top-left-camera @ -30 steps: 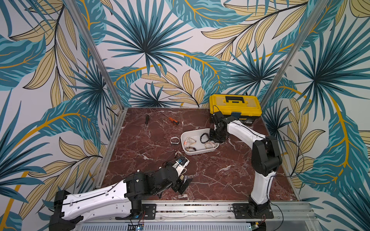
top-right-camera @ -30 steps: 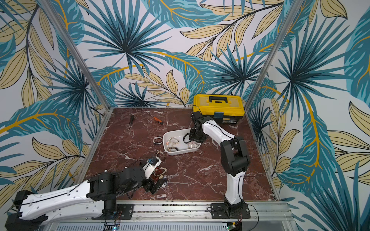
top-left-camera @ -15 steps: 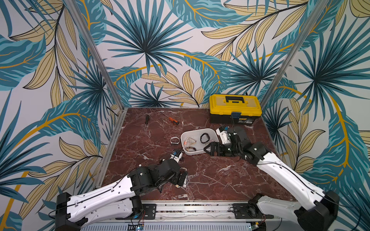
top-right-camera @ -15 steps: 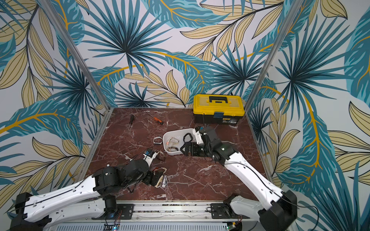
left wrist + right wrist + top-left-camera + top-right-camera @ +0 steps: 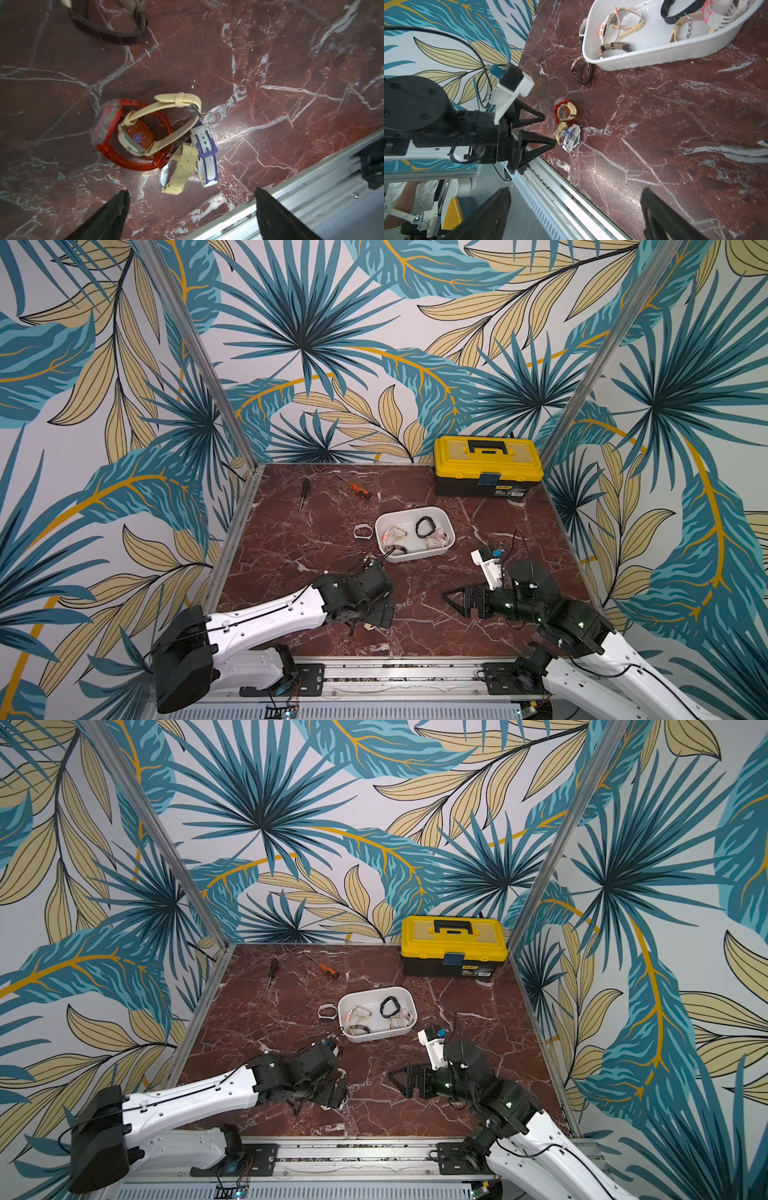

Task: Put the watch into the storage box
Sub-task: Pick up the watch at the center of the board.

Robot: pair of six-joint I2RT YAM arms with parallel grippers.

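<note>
1. Left gripper [image 5: 550, 130]: jaws spread, nothing grasped. Its fingertips stand just short of a cluster of watches on the marble table [image 5: 291, 556], at the lower centre of both top views, close to the front rail.
2. Cluster, left wrist view: the band of a translucent red watch [image 5: 108, 124] encircles a cream watch [image 5: 137, 137] with an orange face. Touching these are a round-cased watch [image 5: 182, 164] on a cream strap and a purple-and-white watch [image 5: 205, 158]. In the top views the left wrist hides most of the cluster.
3. Right gripper [image 5: 451, 599]: jaws spread, empty. It sits lower right of centre, pointing toward the left gripper and apart from it.
4. Brown watch [image 5: 581, 71]: on the table just beside the near corner of the storage box [image 5: 415, 558]. Contact cannot be determined.
5. Storage box: centre of frame, upright. It holds several watches, among them a black band [image 5: 424, 526]. A grey watch [image 5: 362, 531] lies on the table just beside its left wall.
6. Yellow-lidded toolbox [image 5: 488, 466]: closed, at the table's upper right.
7. Black screwdriver [image 5: 304, 491] and orange screwdriver [image 5: 359, 491]: upper left of the table, apart.
</note>
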